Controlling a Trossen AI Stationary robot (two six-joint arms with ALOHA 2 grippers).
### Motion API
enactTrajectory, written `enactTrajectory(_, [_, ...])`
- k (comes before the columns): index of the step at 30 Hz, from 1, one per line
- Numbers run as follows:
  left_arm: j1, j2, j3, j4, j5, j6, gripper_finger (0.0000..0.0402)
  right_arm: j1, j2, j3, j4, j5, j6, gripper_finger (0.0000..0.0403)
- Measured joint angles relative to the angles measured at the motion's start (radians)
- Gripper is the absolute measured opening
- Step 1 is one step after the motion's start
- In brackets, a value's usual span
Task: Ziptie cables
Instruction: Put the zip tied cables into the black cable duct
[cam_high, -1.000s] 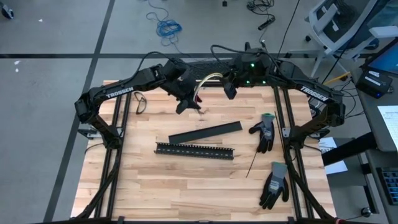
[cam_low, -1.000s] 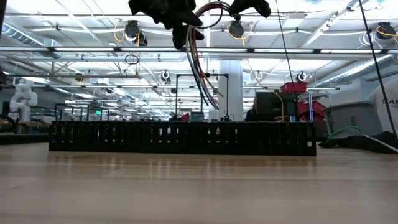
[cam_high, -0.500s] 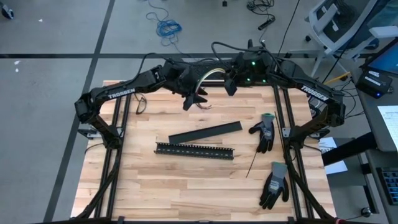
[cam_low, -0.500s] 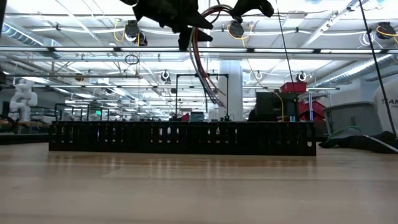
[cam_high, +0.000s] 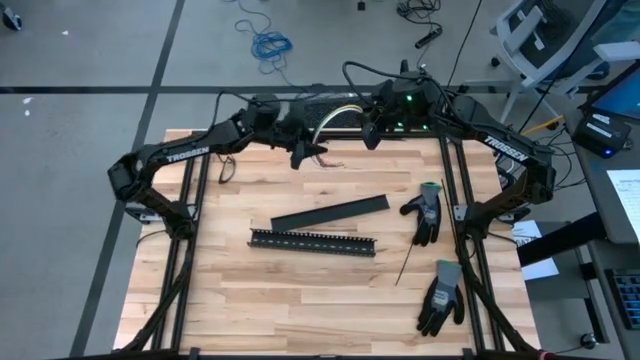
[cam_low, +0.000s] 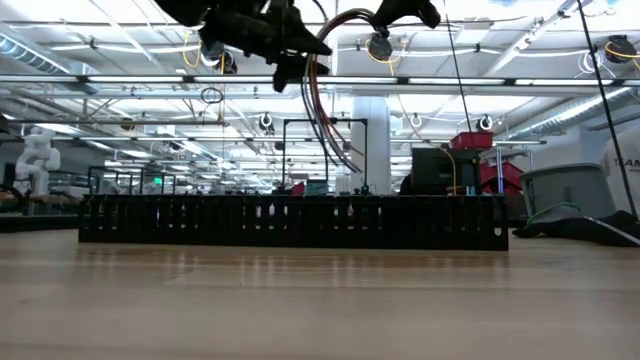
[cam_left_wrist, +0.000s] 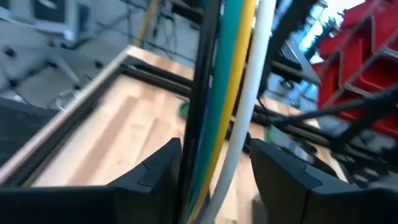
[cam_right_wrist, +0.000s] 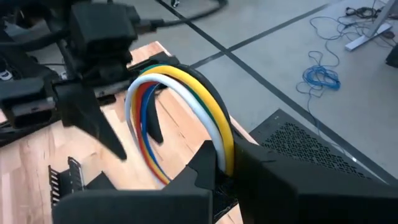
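Note:
The cables (cam_high: 335, 113), thin yellow, green, blue, white, red and black wires, arch in the air above the table's far edge between my two grippers. My right gripper (cam_high: 370, 140) is shut on one end of the arch. My left gripper (cam_high: 303, 155) has the bundle (cam_left_wrist: 230, 74) running between its two fingers at the other end. In the low view the loose ends (cam_low: 335, 150) hang below the left gripper (cam_low: 290, 70), clear of the table. The right wrist view shows the arch (cam_right_wrist: 186, 93) and the left gripper beyond it. My left gripper is part open, with the bundle running loosely between its two fingers, which lie across the wires and point nearly level. The wires run through part of the gap side by side. The bundle is lifted clear, one part arching to the right gripper, the loose ends hanging slack below. My right gripper is shut on the arch's end (cam_right_wrist: 224, 163), where the wires run in between its fingers. The fingers hide the part they hold. The wires rise from the hold and curve over toward the left gripper, clear of the table.
A black slotted cable duct (cam_high: 313, 241) lies mid-table, and a flat black strip (cam_high: 330, 211) lies just beyond it. Two dark gloves (cam_high: 425, 212) (cam_high: 440, 295) and a thin black zip tie (cam_high: 410, 262) lie at the right. In the low view the duct (cam_low: 290, 222) spans the middle.
My left gripper has tipped up from slanting down to nearly level and has shifted a little toward the table's far edge, keeping the cables between its fingers. The hanging loose ends have swung with it. The arch between the grippers has kept its shape.

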Motion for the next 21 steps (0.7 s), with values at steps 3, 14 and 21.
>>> enactTrajectory(3, [0.005,-0.057,-0.058,0.054,-0.072,-0.004,0.0185,-0.005,0.0,0.0,0.019,-0.003,-0.004,0.0009])
enactTrajectory(14, [-0.041,-0.05,-0.171,0.376,-0.211,-0.099,0.0185,-0.004,0.0,0.0,0.084,-0.007,0.025,0.0009])
enactTrajectory(21, [-0.047,-0.05,-0.182,0.443,-0.265,-0.134,0.0185,-0.004,0.0,0.0,0.1,-0.007,0.045,0.0009])
